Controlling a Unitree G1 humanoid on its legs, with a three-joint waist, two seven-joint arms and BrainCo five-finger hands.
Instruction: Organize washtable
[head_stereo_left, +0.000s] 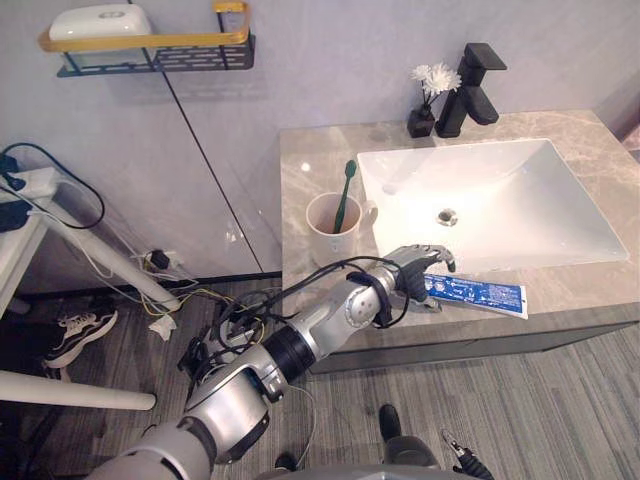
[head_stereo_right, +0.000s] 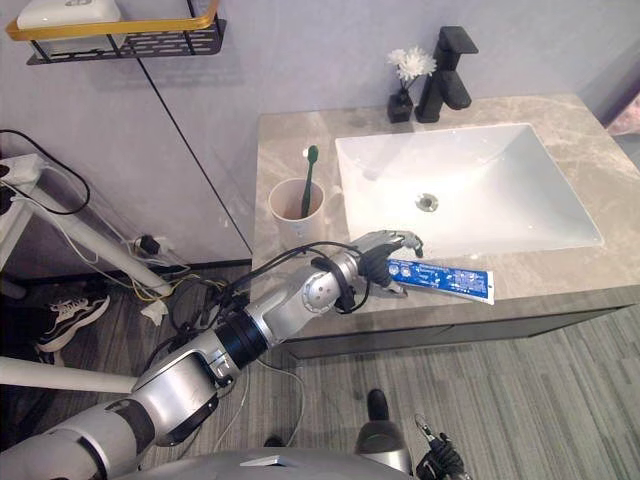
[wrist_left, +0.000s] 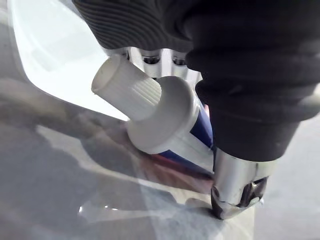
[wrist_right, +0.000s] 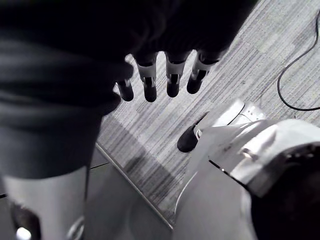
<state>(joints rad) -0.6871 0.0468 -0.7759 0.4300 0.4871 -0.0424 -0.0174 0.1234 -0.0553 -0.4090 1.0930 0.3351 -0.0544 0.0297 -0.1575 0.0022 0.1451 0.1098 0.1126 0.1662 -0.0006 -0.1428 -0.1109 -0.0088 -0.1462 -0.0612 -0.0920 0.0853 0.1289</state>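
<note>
Since the toothbrush (head_stereo_left: 345, 195) stands in the cup (head_stereo_left: 333, 228), the item left loose on the washtable (head_stereo_left: 320, 160) is the toothpaste tube (head_stereo_left: 480, 293), and the step in hand is judged to be its pick-up.

Left eye view: the tube lies flat on the front strip of the counter, at 6 o'clock from the basin (head_stereo_left: 520, 190). The cup sits at 9 o'clock from the basin. The faucet (head_stereo_left: 470, 90) is at 12 o'clock, with a small flower vase (head_stereo_left: 425, 110) just beside it towards 11. The left hand (head_stereo_left: 415, 268) is at the tube's 9 o'clock end, fingers curled down over it.

Right eye view: same arrangement. The tube's flat crimped end points to 3 o'clock and rests on the stone. The capped end is under the hand, and the cup lies at 10 o'clock from the hand, apart from it.

Left wrist view: the white cap (wrist_left: 127, 87) projects past the hand. The tube's shoulder is between the fingers behind it and the thumb in front, and the fingers are still closing on the tube. The thumb tip appears to touch the counter. Whether the capped end has left the surface cannot be told.

Right wrist view: the right hand (wrist_right: 172, 75) hangs over the floor (wrist_right: 150, 140), fingers loose and holding nothing.

Next move, as judged: finish closing the hand, lift the tube clear without letting it pivot on the narrow grip, carry it towards 10 o'clock, and stand it in the cup beside the brush. The hold will be close to the cap, so the long body may swing.
</note>
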